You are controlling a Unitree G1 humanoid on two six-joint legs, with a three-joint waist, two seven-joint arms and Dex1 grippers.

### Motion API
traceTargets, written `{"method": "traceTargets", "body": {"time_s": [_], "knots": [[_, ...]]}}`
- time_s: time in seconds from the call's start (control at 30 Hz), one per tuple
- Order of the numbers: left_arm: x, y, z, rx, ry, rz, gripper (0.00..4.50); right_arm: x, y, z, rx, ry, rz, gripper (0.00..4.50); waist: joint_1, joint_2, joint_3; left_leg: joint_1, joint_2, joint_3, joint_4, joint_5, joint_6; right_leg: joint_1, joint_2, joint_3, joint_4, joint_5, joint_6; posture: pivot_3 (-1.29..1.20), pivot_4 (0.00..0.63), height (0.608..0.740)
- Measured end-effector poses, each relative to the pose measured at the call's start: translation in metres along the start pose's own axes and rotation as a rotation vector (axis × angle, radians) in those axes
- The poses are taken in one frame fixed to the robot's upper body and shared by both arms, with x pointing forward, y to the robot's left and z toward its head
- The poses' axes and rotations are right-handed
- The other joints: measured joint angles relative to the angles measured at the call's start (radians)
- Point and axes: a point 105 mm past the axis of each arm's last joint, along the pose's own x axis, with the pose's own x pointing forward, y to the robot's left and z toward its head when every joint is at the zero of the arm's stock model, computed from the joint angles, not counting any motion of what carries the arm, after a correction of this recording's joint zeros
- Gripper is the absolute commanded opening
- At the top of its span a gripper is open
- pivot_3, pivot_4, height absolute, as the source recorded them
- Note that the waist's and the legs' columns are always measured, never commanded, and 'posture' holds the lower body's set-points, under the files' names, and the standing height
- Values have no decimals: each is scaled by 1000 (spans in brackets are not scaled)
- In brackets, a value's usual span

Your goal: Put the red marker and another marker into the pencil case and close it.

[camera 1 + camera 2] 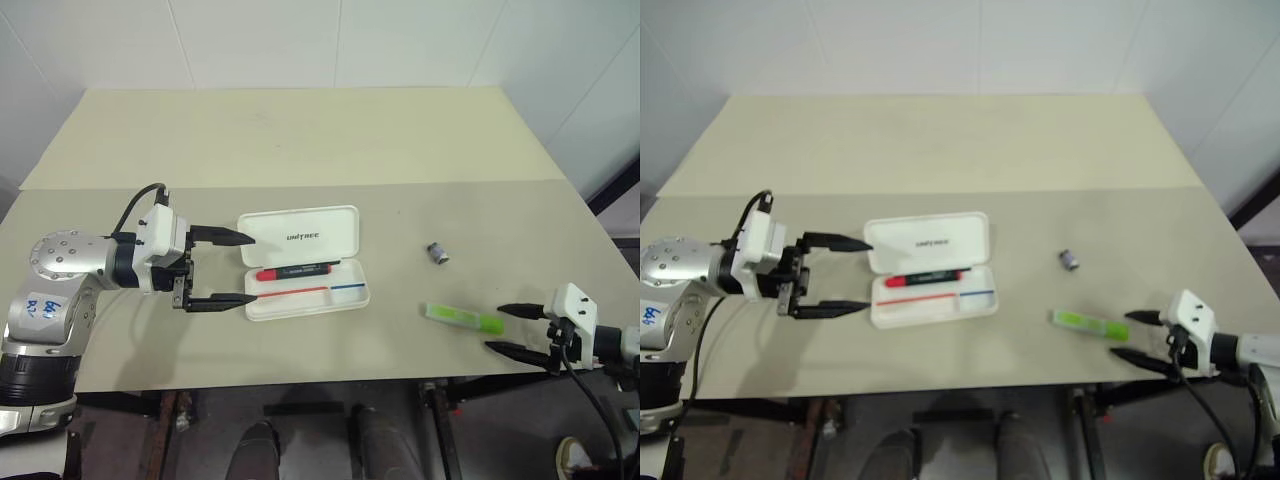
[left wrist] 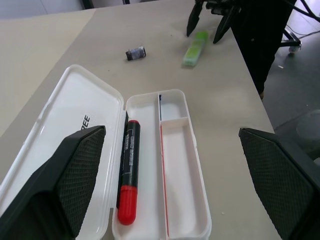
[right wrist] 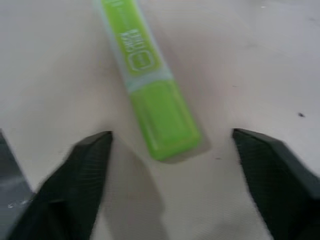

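So the pencil case is a white hard-plastic box with rounded corners, lying open mid-table, lid flat behind the tray with dark lettering on it. The tray is split by thin ridges into long slots, with a red and a blue stripe along the middle ridge. The red marker already lies in the back slot, dark glossy barrel, rounded red cap toward the robot's left.

The light-green highlighter is flat and stubby, translucent, lying on the bare table well to the right of the case. The right gripper sits just beside its end, black textured fingers spread either side of the tip, nothing held.

The left gripper hangs wide open at the case's left end, empty.

A small dark cylindrical cap-like thing sits on the matte beige tabletop.
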Motion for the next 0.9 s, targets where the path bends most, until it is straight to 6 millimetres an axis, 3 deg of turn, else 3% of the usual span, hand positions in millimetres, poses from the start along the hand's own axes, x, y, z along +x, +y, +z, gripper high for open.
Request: {"method": "traceTargets", "body": {"time_s": [0.17, 0.2, 0.4, 0.53, 0.73, 0.83, 0.9], "knots": [[0, 0, 1, 15, -2, -2, 4500, 3, 3, 2, -15, -3, 26, 1155, 0, 0, 0, 0, 0, 0, 2, 0, 0, 0, 0, 0, 1, 1, 0, 0, 150, 740], [0, 0, 1, 15, -2, -2, 4500, 3, 3, 2, -16, -4, 26, 1081, 0, 0, 0, 0, 0, 0, 2, 0, 0, 0, 0, 0, 1, 1, 0, 0, 150, 740], [-1, 0, 2, 29, -3, -1, 4500, 6, 3, 6, -21, -17, 16, 1081, -4, 0, 0, 0, 0, 0, 1, 0, 0, 0, 0, 0, 1, 1, 0, 0, 150, 740], [-4, 1, 1, 40, 5, 10, 4500, 15, 2, 22, -64, -55, 16, 1081, -9, 0, 0, 0, 0, 0, 1, 0, 0, 0, 0, 0, 1, 1, 0, 0, 150, 740], [-17, 1, -8, 28, 31, 51, 4500, 36, 7, 76, -222, -140, 100, 1081, -22, 1, 0, 0, 0, 0, 0, 0, 0, -1, 0, 0, 1, 1, 0, 0, 150, 740], [-20, -1, -9, 41, 43, 57, 4500, 52, 18, 110, -311, -211, 171, 1081, -20, 1, 0, 0, 0, 0, -1, 0, 0, -1, 0, 0, 1, 0, 0, 0, 150, 740], [-23, -3, -12, 41, 53, 64, 4500, 61, 25, 121, -333, -232, 216, 1081, -18, 1, 0, -1, 0, 0, -1, 0, 0, -1, 0, 0, 1, 0, 0, 0, 150, 740]]}}
